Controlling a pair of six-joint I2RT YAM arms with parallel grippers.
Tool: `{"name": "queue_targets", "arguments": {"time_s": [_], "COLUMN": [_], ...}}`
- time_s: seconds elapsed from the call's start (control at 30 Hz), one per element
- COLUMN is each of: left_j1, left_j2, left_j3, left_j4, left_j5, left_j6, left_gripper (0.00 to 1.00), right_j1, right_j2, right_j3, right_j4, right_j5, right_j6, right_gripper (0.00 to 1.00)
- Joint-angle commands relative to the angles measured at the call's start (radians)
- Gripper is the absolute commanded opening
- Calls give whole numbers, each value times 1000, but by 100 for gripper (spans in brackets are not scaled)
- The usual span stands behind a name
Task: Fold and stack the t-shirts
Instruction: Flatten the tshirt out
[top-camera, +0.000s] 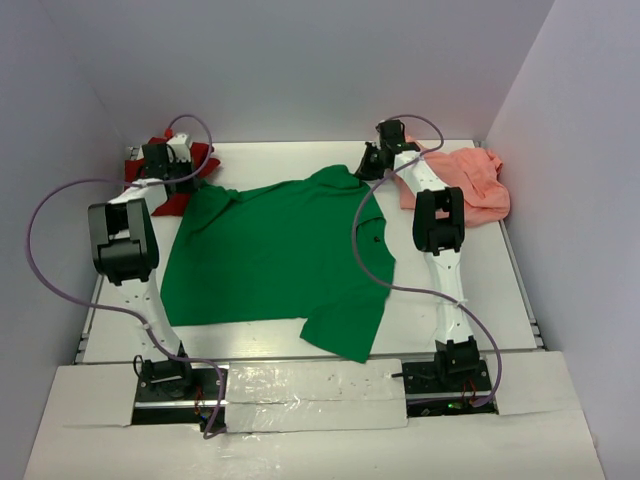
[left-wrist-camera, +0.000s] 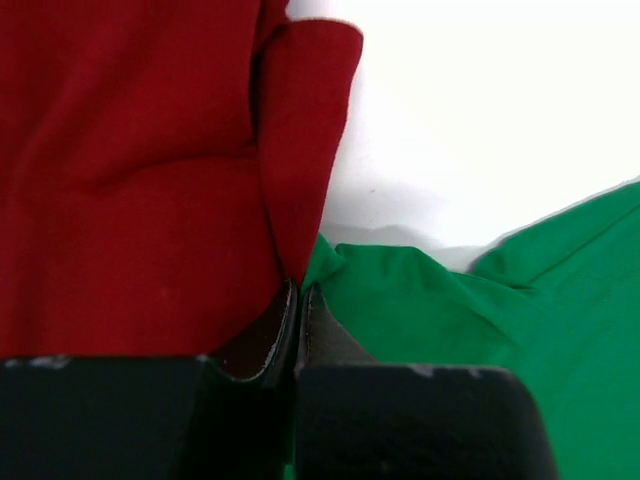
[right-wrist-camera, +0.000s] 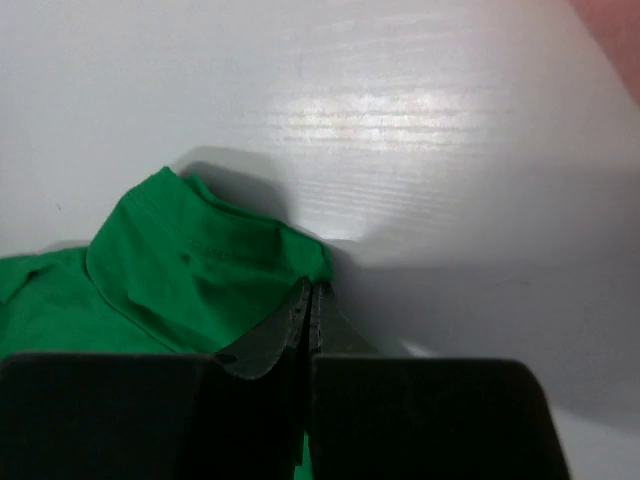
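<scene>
Gripping green t-shirt (top-camera: 270, 250), left end effector (left-wrist-camera: 301, 292) half-hiding dark red t-shirt (top-camera: 200, 158).

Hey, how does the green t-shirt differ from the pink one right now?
The green t-shirt lies spread across the middle of the table; the pink t-shirt sits bunched in the far right corner. The left gripper and right gripper are both shut on the green one's far edge; neither holds the pink one. Both are plain cloth, neither folded yet.
</scene>
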Motion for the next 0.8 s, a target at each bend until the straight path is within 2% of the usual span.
{"name": "queue_targets", "arguments": {"time_s": [0.0,0.1,0.4,0.53,0.77], "left_j1": [-8,-11,-23,-25,-25], "left_j2": [-105,-128,-133,-107,-97], "left_j3": [-17,-38,-44,-18,-17], "left_j4": [48,89,74,25,11], "left_j5": [-11,-11,16,29,9], "left_j6": [-12,-15,-14,-9,-5], "left_gripper": [3,3,4,23,33], "right_j1": [19,18,4,1,1], "right_j2": [-104,-159,-233,-237,-237], "right_j3": [-46,-90,-156,-158,-155], "right_j4": [0,16,17,19,17], "right_j5": [52,84,126,121,121], "right_j6": [-67,-98,-155,-153,-155], "right_gripper": [0,0,0,0,0]}}
